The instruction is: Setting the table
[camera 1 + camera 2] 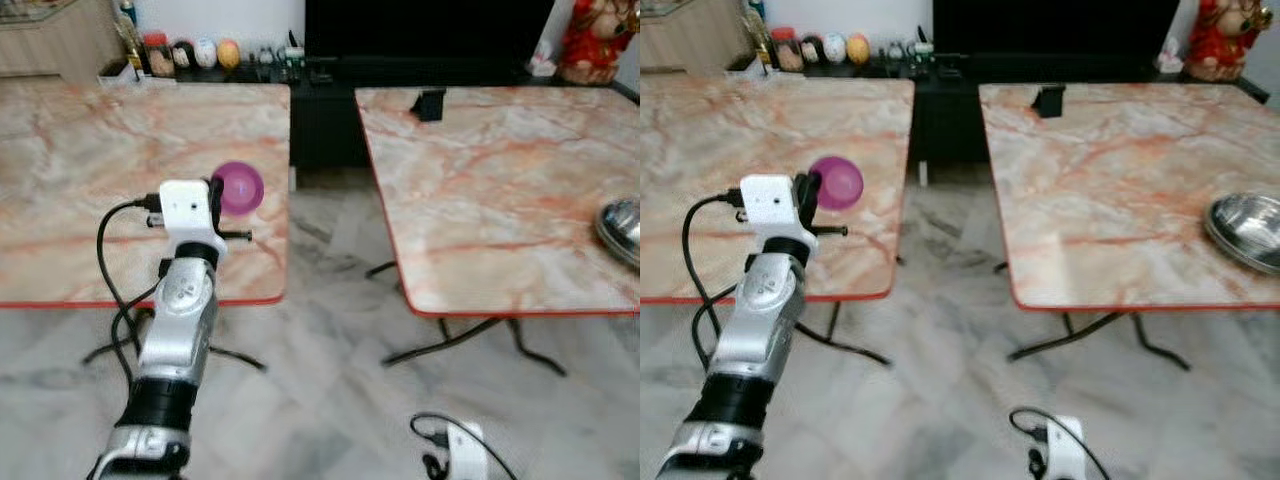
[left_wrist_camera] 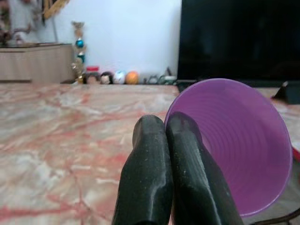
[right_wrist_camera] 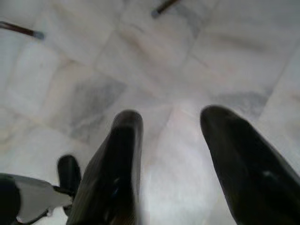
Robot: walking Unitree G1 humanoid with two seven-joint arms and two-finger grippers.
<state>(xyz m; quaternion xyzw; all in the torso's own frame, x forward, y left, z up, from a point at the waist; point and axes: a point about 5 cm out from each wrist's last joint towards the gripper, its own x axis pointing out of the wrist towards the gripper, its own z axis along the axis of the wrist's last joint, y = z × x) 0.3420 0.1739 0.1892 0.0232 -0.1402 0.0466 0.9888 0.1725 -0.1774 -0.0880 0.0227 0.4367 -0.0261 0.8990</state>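
Gripping purple bowl (image 2: 243,145) rim, left pincer (image 2: 171,140) over left table (image 1: 80,180); right pincer (image 3: 173,140) apart.

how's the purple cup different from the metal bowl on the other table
The purple plastic cup is held over the left marble table, pinched at its rim by the left gripper; the shiny steel bowl rests on the right marble table. The cup looks smaller and matte, the bowl wide and reflective. Both are round vessels.
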